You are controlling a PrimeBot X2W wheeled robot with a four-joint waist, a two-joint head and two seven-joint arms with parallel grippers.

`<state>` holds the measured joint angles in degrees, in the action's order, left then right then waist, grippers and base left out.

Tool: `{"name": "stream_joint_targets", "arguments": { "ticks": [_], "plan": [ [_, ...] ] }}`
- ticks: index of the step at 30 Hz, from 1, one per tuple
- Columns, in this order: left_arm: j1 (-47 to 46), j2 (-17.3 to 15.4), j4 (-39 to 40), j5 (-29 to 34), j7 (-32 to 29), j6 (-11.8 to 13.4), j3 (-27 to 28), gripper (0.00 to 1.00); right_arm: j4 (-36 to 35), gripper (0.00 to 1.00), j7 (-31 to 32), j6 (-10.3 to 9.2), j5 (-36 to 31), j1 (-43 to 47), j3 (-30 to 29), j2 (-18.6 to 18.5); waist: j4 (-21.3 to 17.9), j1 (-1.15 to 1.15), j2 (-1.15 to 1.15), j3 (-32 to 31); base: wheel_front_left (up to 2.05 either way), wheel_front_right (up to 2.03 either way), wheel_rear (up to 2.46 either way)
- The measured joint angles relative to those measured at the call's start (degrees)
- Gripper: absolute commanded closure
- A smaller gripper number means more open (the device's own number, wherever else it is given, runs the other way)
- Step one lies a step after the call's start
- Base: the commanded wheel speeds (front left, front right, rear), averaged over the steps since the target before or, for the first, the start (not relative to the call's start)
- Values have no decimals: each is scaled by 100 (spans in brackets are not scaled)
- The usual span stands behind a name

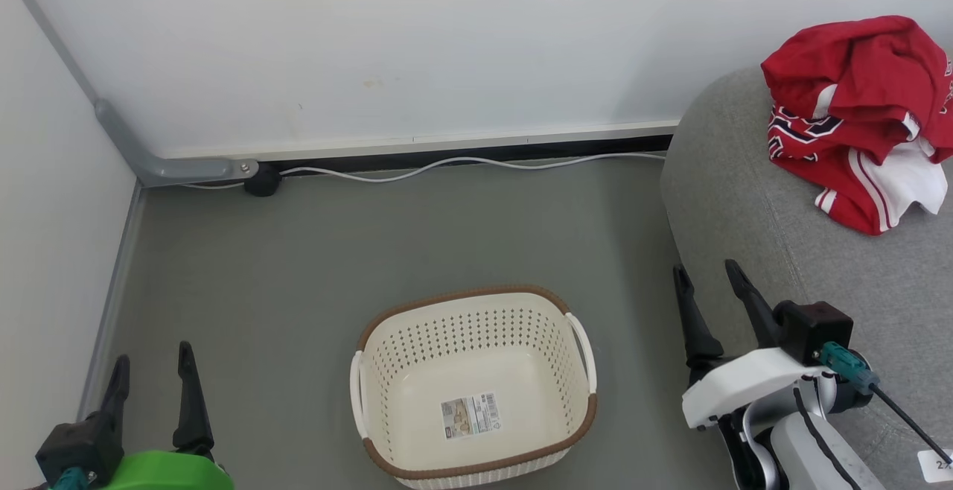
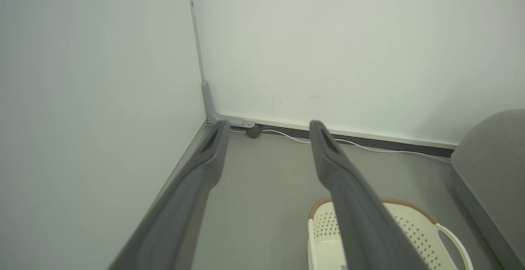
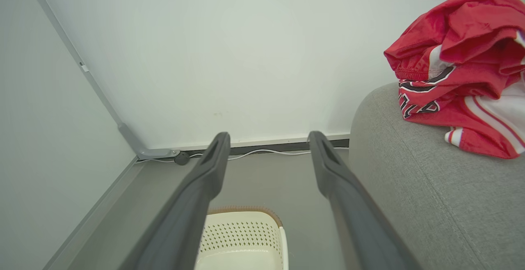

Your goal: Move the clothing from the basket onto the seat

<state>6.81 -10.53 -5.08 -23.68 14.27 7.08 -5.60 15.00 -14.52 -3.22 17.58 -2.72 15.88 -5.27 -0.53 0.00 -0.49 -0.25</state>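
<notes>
Seeing the clothing (image 1: 856, 118) heaped at 2 o'clock in the head view, crumpled on top of the seat (image 1: 752, 237) near its rounded end. Red fabric, white stripes and panels, dark lettering partly folded under.

Noting the basket (image 1: 447, 341) at 6 o'clock, upright on the floor (image 1: 298, 252), well apart from the clothing and near the seat, with a sticker (image 1: 470, 415) flat on its bottom.

Spotting the left gripper (image 1: 153, 354) at 8 o'clock, fingers spread apart, gripping nothing, hovering over the floor near the side wall. Spotting the right gripper (image 1: 706, 268) at 4 o'clock, fingers likewise spread, nothing between them, tips in front of the seat's rounded side, between basket and seat.

From the left wrist: fingers parted, pointing toward the room corner at 12 o'clock, basket rim at 5 o'clock, seat at 3 o'clock.

From the right wrist: fingers parted, basket at 6 o'clock between them, clothing at 2 o'clock atop the seat.

Along the foot of the back wall (image 1: 447, 43), a white cable (image 1: 461, 164) running from 9 toward 3 o'clock.
</notes>
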Motion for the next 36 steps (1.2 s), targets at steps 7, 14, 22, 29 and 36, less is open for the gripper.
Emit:
{"name": "stream_joint_targets", "arguments": {
  "ticks": [7,14,22,29,36],
  "plan": [
    [26,46,59,81,0,0,-1,0,-131,0,0,-43,-10,79,-1,-13,16,0,0,-7,0,0,0],
    [64,68,96,132,0,0,-8,0,-219,0,0,-49,-26,112,-9,-40,50,0,0,-24,0,0,0],
    [182,151,-64,285,-12,0,-40,100,-131,100,2,-89,-48,266,2,-25,78,0,0,-37,0,0,0],
    [202,297,-278,187,-64,-42,-86,100,45,100,12,-81,83,491,-8,23,76,0,0,-34,0,0,0],
    [199,319,-331,-376,-172,-105,-15,100,20,100,105,5,582,491,-114,34,73,0,0,-28,0,0,0]
  ]
}}
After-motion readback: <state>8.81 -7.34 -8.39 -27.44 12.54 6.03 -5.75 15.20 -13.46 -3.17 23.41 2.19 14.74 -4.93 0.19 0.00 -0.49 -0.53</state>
